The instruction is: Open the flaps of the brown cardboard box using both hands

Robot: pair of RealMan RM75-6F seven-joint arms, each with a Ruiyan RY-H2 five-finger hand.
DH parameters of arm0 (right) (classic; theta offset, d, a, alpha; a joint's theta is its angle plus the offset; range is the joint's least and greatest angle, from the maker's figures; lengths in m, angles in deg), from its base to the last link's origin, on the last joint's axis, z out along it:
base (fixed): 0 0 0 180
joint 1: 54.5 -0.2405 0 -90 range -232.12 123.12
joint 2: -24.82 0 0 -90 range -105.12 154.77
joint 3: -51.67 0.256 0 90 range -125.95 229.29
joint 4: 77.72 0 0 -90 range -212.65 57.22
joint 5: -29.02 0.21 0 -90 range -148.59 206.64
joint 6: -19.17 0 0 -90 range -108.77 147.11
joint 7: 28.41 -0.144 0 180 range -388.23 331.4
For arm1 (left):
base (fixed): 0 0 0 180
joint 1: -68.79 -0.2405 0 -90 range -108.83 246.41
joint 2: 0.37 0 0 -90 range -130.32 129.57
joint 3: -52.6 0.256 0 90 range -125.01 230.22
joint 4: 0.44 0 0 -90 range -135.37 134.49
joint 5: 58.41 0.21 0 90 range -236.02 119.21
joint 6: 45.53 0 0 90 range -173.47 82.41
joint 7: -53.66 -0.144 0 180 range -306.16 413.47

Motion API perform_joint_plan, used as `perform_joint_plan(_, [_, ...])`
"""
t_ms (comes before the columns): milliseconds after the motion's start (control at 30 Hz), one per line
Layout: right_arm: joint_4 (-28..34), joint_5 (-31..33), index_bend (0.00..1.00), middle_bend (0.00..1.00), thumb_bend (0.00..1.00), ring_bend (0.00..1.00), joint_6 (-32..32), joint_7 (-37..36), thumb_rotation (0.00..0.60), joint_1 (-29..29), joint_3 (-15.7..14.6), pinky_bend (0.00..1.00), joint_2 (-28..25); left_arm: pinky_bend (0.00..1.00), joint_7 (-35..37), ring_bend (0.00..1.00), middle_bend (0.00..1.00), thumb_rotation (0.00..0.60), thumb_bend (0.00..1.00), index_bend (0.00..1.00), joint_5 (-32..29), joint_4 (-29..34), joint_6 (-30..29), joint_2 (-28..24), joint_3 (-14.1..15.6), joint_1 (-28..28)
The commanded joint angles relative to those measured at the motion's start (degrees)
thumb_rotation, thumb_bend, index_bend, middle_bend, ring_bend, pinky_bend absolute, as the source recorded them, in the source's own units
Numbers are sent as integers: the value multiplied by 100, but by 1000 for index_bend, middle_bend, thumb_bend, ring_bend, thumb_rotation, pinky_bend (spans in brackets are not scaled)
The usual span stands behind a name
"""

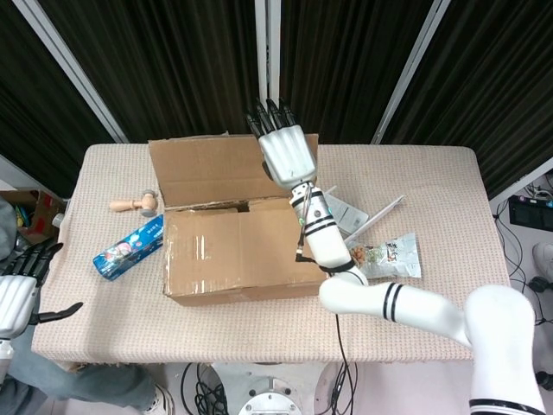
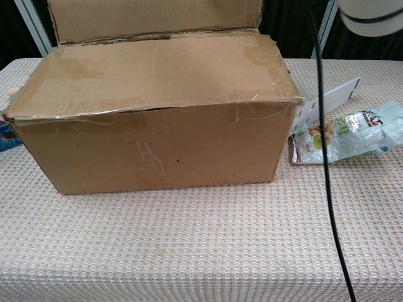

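The brown cardboard box (image 1: 238, 255) (image 2: 154, 113) sits mid-table. Its far flap (image 1: 207, 171) (image 2: 154, 17) stands upright at the back edge. The near flap (image 1: 233, 246) still lies flat over the top. My right hand (image 1: 281, 147) is raised with fingers spread, its palm against the right end of the upright flap, holding nothing. My left hand (image 1: 19, 294) hovers off the table's left edge, fingers apart and empty, far from the box. The chest view shows a dark cable (image 2: 324, 151) and a bit of the right arm (image 2: 371, 11).
A blue tube (image 1: 128, 246) and a wooden-handled tool (image 1: 134, 204) lie left of the box. A snack bag (image 1: 389, 257) (image 2: 349, 135) and white packets (image 1: 346, 212) lie to its right. The table edge (image 1: 259, 356) runs close in front.
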Motion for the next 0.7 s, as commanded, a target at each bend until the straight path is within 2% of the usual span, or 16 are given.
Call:
perform_joint_plan(33, [-355, 12, 0, 0, 180, 0, -49, -478, 600, -290, 102, 0, 294, 209, 49, 92, 66, 441, 0, 87, -76, -1, 45, -45, -40, 18])
perform_joint_plan(167, [684, -648, 0, 0, 180, 0, 271, -1118, 600, 304, -80, 0, -374, 209, 469, 92, 66, 443, 15, 87, -176, 69, 170, -207, -183, 147])
perform_joint_plan(267, [1847, -1320, 0, 0, 182, 0, 757, -1613, 600, 1087, -264, 0, -1262, 209, 817, 92, 66, 447, 39, 87, -137, 239, 387, -451, -352, 418])
perform_joint_plan(400, [3031, -2239, 0, 0, 190, 0, 1499, -2428, 600, 2287, -546, 0, -2480, 209, 1074, 92, 67, 592, 97, 87, -263, 545, 967, -679, -618, 920])
perform_joint_plan(533, [3447, -3093, 0, 0, 194, 0, 2406, -3303, 600, 3492, -877, 0, -3518, 209, 1200, 92, 87, 600, 100, 87, -296, 876, 1628, -759, -895, 1552])
perform_joint_plan(700, [3340, -3709, 0, 0, 195, 0, 3353, -4591, 600, 4751, -1336, 0, -4286, 212, 1357, 98, 149, 600, 94, 91, -590, 1049, 2528, -416, -1217, 2380])
